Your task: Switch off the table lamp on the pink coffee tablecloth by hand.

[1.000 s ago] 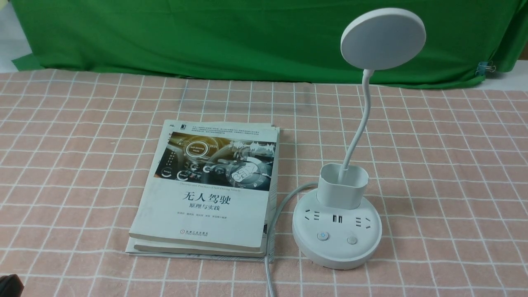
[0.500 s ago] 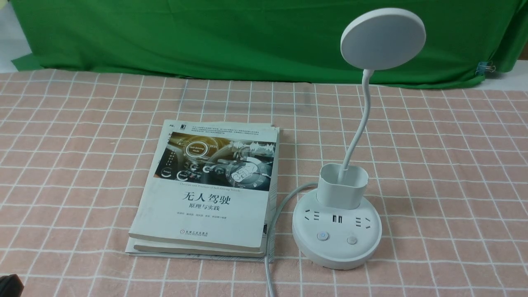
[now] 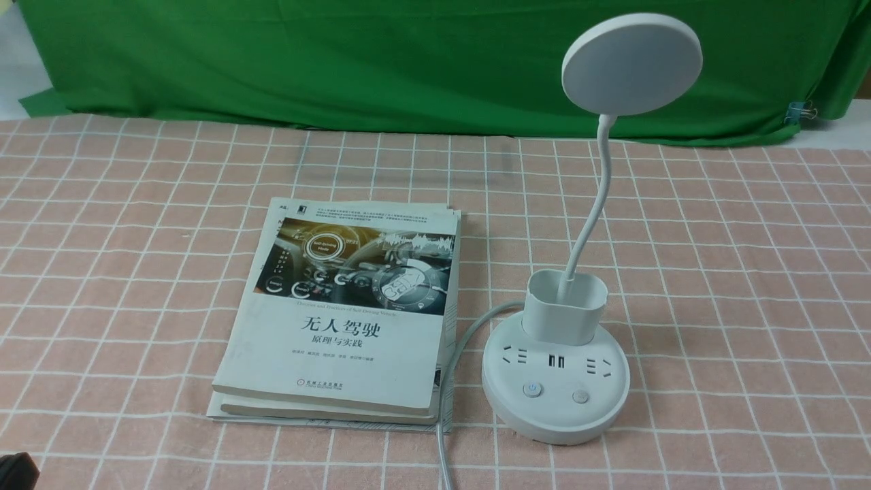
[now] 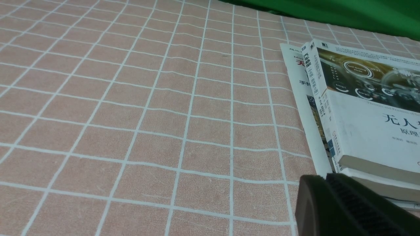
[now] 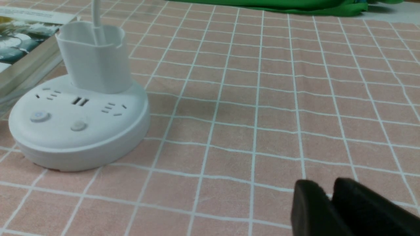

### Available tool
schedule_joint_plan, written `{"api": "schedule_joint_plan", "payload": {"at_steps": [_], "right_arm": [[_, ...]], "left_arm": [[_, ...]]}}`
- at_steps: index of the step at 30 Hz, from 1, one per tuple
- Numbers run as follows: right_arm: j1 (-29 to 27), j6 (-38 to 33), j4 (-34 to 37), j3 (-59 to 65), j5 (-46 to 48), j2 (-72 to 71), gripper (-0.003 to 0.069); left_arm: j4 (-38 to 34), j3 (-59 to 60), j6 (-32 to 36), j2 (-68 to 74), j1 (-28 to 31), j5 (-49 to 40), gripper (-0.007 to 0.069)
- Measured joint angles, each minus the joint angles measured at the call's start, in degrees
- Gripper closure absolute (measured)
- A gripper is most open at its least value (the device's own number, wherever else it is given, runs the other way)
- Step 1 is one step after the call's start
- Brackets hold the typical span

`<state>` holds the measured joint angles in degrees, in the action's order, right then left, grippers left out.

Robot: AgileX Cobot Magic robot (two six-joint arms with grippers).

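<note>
Since the right gripper (image 5: 328, 196) shows two close-set fingertips holding nothing, opening unclear, near the table lamp (image 5: 78, 121), it risks pressing the wrong button or shoving the base.

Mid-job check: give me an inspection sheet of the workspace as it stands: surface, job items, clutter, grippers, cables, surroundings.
Surface: pink checked tablecloth, flat, a few slight wrinkles.
Job items: white table lamp upright beside the books; two buttons on its base, the one nearer the books ringed in blue; whether the light is on cannot be told.
Clutter: stack of books beside the lamp, on its left in the front view.
Grippers: left gripper low over bare cloth near the books; right gripper over bare cloth, apart from the lamp; neither holds anything; jaws' state unclear.
Cables: grey lamp cord running between books and base toward the near edge.
Surroundings: green backdrop cloth behind.
</note>
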<state>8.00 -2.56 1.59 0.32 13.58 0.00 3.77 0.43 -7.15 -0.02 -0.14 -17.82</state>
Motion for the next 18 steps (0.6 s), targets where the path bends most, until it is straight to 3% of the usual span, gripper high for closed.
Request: {"api": "schedule_joint_plan", "payload": {"at_steps": [18], "right_arm": [[0.00, 0.00, 0.00, 0.00, 0.00, 0.00, 0.0457]], "left_arm": [[0.00, 0.00, 0.00, 0.00, 0.00, 0.00, 0.0618]]}}
